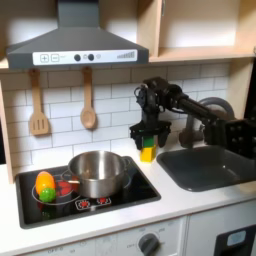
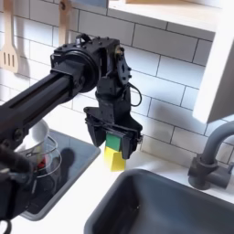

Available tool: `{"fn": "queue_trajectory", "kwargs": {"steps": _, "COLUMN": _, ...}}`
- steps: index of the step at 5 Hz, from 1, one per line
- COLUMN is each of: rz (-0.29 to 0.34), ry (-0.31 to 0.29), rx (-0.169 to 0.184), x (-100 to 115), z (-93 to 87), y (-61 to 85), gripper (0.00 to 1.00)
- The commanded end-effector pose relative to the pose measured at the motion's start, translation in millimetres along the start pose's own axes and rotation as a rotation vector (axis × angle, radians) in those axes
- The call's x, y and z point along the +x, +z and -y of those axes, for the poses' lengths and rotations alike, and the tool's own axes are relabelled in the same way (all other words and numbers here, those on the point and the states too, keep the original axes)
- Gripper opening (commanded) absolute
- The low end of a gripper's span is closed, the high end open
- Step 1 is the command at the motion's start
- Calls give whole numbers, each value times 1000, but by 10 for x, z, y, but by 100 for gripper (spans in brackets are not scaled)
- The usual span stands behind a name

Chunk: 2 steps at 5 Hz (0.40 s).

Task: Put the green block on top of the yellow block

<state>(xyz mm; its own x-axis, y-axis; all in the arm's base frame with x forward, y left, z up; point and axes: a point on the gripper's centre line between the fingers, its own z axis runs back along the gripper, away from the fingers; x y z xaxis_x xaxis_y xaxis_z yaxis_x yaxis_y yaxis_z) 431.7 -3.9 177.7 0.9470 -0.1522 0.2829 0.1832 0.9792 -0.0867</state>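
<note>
In both exterior views the green block sits between the fingers of my gripper, which is open around it. Directly beneath it stands the yellow block on the white counter between the stove and the sink. The green block's underside appears to touch the yellow block's top. My black arm reaches in from the first exterior view's right and points straight down over the two blocks. The green block's side edges show between the fingers.
A steel pot stands on the black stove, with rounded green-and-orange toy food to its left. The grey sink and faucet lie to the right. A spatula and a wooden spoon hang on the tiled wall.
</note>
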Motion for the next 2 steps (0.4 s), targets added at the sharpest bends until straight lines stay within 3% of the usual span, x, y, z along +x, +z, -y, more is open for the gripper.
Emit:
{"fn": "queue_trajectory", "kwargs": {"steps": 1, "rz": 22, "ry": -16, "rx": -9, "x": -62, "z": 25, "y": 148, "gripper": 100}}
{"fn": "queue_trajectory", "kwargs": {"steps": 2, "rz": 11, "ry": -34, "rx": -1, "x": -180, "z": 42, "y": 153, "gripper": 100}}
